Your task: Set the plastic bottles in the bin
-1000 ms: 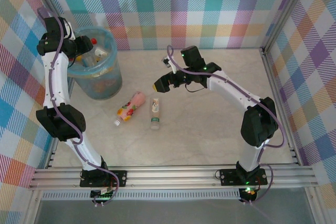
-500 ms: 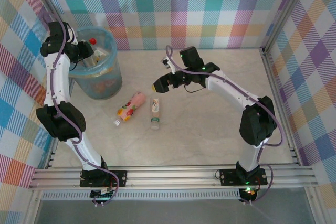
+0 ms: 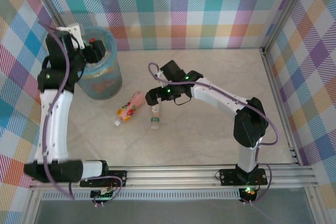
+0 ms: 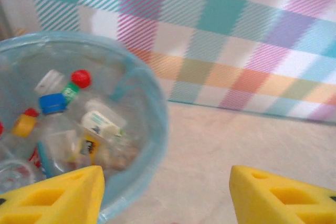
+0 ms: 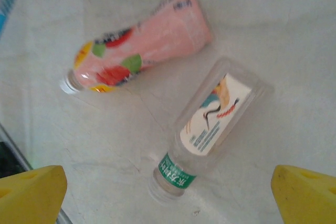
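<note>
Clear plastic, the round green-and-white-labelled bottle point(image 5: 215, 119) is lying left of the table point(image 3: 210, 135) centre under the right gripper point(image 5: 168, 190), which is spread wide. An off-centre pinch is risking rolling it into the pink plastic bottle point(image 5: 142, 45). The left gripper point(image 4: 167, 192) is hanging spread beside the blue-bagged round bin point(image 4: 157, 114).

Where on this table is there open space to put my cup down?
It is crowded on the left: the bin, the pink bottle and the clear bottle, with the right gripper close above them. The table is bare in its far right corner, beyond the right arm, and along the near strip between those bottles and the rail.
</note>
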{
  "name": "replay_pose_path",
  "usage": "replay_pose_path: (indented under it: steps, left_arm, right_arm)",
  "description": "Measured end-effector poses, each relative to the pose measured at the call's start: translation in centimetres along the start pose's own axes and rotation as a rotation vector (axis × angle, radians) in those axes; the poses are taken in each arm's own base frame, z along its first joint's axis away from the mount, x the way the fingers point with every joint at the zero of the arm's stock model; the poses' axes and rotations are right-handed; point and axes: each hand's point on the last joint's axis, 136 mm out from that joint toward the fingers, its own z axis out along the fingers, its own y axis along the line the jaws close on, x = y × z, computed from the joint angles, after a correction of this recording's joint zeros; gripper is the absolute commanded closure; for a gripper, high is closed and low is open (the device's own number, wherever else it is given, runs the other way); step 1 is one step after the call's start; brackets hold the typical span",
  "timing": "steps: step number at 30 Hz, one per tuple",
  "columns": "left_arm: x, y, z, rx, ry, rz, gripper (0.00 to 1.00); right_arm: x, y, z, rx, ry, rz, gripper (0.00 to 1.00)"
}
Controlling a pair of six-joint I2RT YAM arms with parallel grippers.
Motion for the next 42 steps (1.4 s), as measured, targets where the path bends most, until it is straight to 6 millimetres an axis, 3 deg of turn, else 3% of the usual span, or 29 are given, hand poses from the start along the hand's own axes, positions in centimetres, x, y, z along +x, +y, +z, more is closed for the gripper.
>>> replay_pose_path:
  steps: [2,5,10,12,17,20,25,30,36,42]
  left_arm:
    - [1.2,-1.8,-1.3,0.057,-0.026,0.050,0.33]
    - [3.9,-3.6,-1.7,0.125,-0.013,0.114,0.33]
    - [9.3,-4.8,0.1,0.179,0.095,0.179,0.32]
    - [10.4,-4.7,0.5,0.179,0.119,0.188,0.32]
    - [9.9,-4.6,0.2,0.172,0.096,0.202,0.32]
    - [9.4,-4.6,0.0,0.169,0.074,0.206,0.32]
    - [9.0,-4.4,-0.3,0.157,0.058,0.209,0.32]
    - [8.8,-4.3,-0.6,0.148,0.050,0.209,0.32]
    - [8.4,-4.2,-0.7,0.138,0.048,0.194,0.31]
    - [7.4,-4.7,-0.6,0.152,0.049,0.147,0.31]
  right_arm:
    - [1.4,0.3,1.2,0.036,0.042,0.008,0.00]
    - [2.9,0.2,2.9,0.074,0.090,0.026,0.00]
    - [4.7,-1.2,5.7,0.122,0.153,0.077,0.01]
    - [5.3,-1.8,6.7,0.139,0.174,0.092,0.00]
    - [6.8,-3.2,9.0,0.179,0.225,0.119,0.03]
    - [7.4,-3.6,9.8,0.189,0.245,0.127,0.10]
    - [7.7,-4.1,10.2,0.194,0.253,0.135,0.31]
    - [8.6,-5.0,10.4,0.203,0.267,0.138,0.41]
    - [8.5,-5.1,8.8,0.194,0.241,0.123,0.47]
    - [6.9,-4.2,4.7,0.151,0.145,0.078,0.57]
